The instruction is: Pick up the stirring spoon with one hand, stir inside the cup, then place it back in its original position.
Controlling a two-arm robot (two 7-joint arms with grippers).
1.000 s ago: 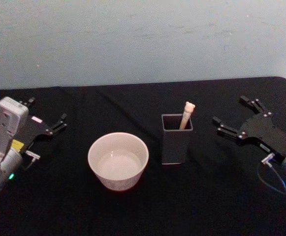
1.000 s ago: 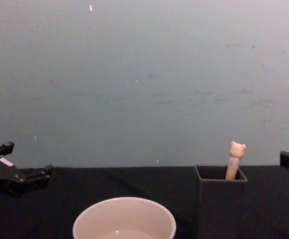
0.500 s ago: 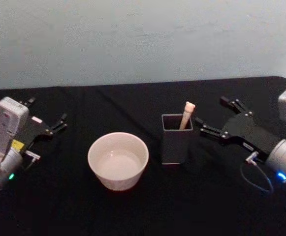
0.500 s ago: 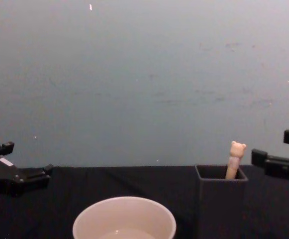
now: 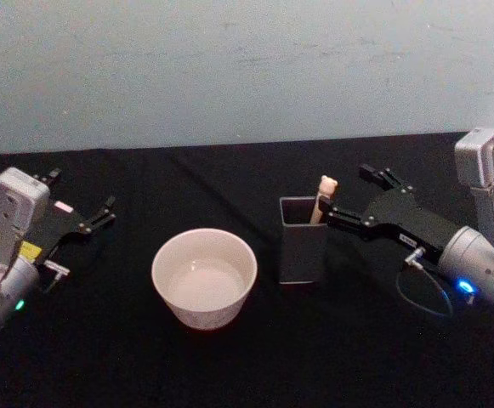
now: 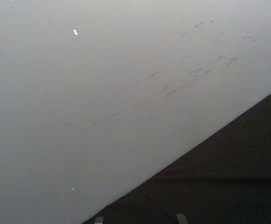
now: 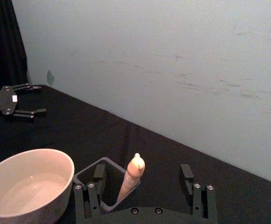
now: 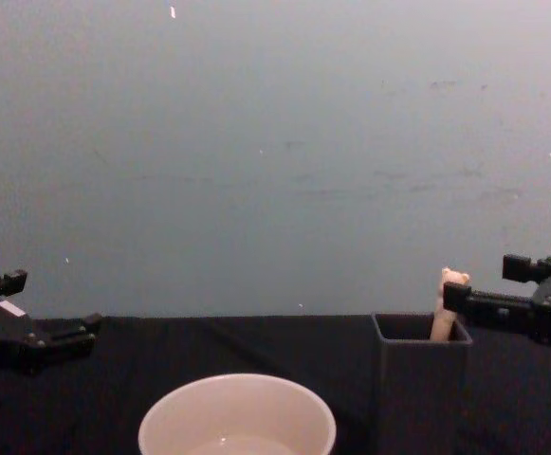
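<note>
While hanging wide open, right pincer (image 5: 349,191): hovering right at top of stirring spoon (image 5: 325,191).
holder (image 5: 302,251): carrying stirring spoon, standing beside cup (image 5: 204,316).
left pincer (image 5: 83,189): hanging open, far left.

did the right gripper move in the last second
Yes: the right gripper has moved in toward the holder, open, with one finger now beside the spoon.

Right gripper (image 5: 348,192) advanced; fingers (image 5: 349,217) seemingly flanking stirring spoon (image 5: 326,185).
</note>
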